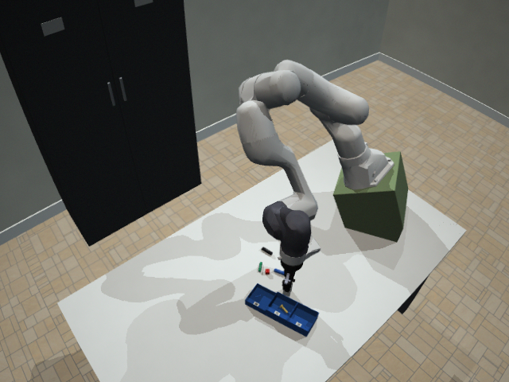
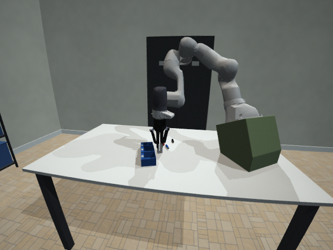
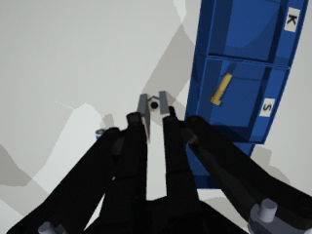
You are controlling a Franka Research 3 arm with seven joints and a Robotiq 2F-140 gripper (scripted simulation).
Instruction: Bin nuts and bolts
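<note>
Gripper point(image 3: 155, 105) points down at white table point(image 1: 123, 321), just beside long wall of blue three-compartment bin point(image 1: 262, 311). Jaws nearly closed on small grey nut point(image 3: 155, 103) with dark centre hole, pinched between fingertips. Nut sits outside bin, at or just above table; contact with table unclear from wrist view. Brass bolt point(image 3: 221, 88) lies in middle compartment, marked S point(image 3: 267, 107). Adjacent compartment marked K point(image 3: 292, 19). Green, red, blue and black small parts point(image 1: 267, 270) lie on table behind gripper.
</note>
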